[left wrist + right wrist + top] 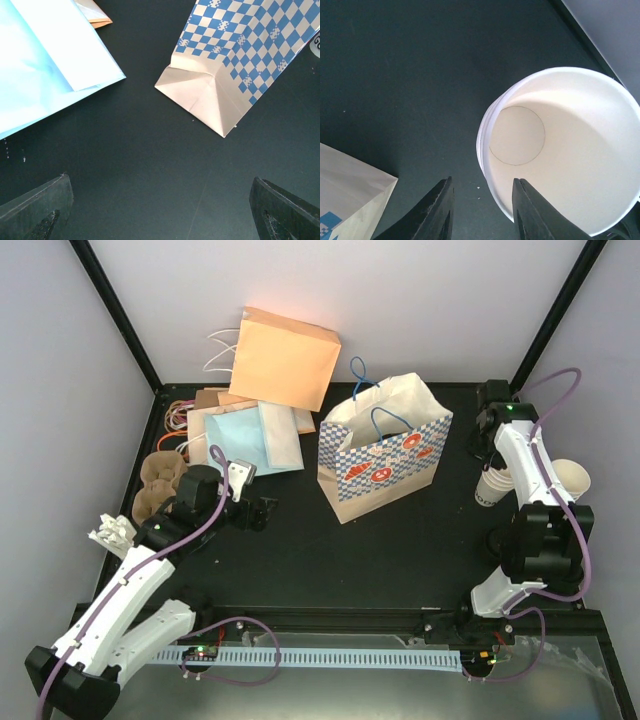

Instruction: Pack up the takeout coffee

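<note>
right hand (482, 183) straddles near wall of cup (570, 165)

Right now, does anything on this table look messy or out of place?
Only the paper bags at the back left: they lie in a loose, overlapping heap, each at a different angle, with the orange bag tipped up against the back wall. Nothing looks spilled or torn.

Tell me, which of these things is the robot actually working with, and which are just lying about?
In the job:
cream-white paper cup, right gripper astride its rim
blue-and-white checked paper bag, standing open, probably what gets packed

Lying about:
orange paper bag
pale blue paper bag
brown moulded cardboard cup tray
</note>
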You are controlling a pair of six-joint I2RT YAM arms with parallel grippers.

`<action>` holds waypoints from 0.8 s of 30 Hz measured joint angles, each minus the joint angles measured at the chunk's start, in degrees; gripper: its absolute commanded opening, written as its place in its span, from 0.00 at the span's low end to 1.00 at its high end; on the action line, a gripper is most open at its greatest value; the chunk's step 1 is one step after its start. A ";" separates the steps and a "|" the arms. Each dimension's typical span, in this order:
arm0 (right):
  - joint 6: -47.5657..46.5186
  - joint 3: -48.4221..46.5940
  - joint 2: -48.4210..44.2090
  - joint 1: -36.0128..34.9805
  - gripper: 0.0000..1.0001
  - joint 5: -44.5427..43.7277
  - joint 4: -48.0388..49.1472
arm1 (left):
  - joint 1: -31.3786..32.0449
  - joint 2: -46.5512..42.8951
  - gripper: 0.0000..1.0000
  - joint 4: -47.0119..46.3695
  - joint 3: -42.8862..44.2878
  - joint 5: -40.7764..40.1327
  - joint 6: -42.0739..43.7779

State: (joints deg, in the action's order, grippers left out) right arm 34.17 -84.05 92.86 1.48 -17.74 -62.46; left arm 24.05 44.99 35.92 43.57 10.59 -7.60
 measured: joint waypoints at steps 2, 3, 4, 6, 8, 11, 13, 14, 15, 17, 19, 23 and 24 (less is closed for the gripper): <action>0.00 0.09 0.00 0.13 0.36 0.00 0.20 | 0.00 0.00 0.99 -0.02 0.00 0.00 0.00; 0.00 0.13 0.00 0.17 0.36 0.00 0.28 | 0.02 0.00 0.99 -0.02 0.00 0.00 0.00; 0.00 0.20 0.00 0.24 0.36 0.00 0.46 | 0.02 0.00 0.99 -0.02 0.00 0.00 0.00; 0.00 0.39 0.02 0.28 0.35 0.00 0.61 | 0.02 0.00 0.99 0.00 0.00 0.00 0.00; 0.02 0.59 0.09 0.28 0.35 0.00 0.70 | 0.02 0.00 0.99 -0.02 0.00 0.00 0.00; 0.04 0.94 0.11 0.28 0.33 0.00 0.76 | 0.02 0.00 0.99 -0.02 0.00 0.00 0.00; 0.09 0.96 0.11 0.28 0.28 0.00 0.79 | 0.02 0.00 0.99 -0.02 0.00 0.00 0.00; 0.09 0.96 0.11 0.28 0.27 -0.04 0.79 | 0.02 0.02 0.99 -0.02 0.00 0.00 0.00; 0.09 0.96 0.11 0.28 0.27 -0.04 0.81 | 0.02 0.02 0.99 0.00 0.00 0.00 0.00; 0.26 0.96 0.11 0.39 0.26 -0.07 0.81 | 0.02 0.02 0.99 0.00 0.00 -0.02 0.00; 0.24 0.96 0.11 0.52 0.26 -0.07 0.83 | 0.02 0.02 0.99 0.00 0.00 -0.02 0.00; 0.07 1.33 0.11 0.76 0.09 -0.07 0.98 | 0.02 0.02 0.99 0.00 0.00 -0.04 0.00; 0.42 1.40 0.11 0.83 0.09 0.02 1.11 | 0.02 0.02 0.99 0.00 0.00 -0.07 0.00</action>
State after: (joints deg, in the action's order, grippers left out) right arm 34.59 -82.65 92.97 2.31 -17.72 -61.34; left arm 24.08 45.01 35.92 43.57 10.52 -7.60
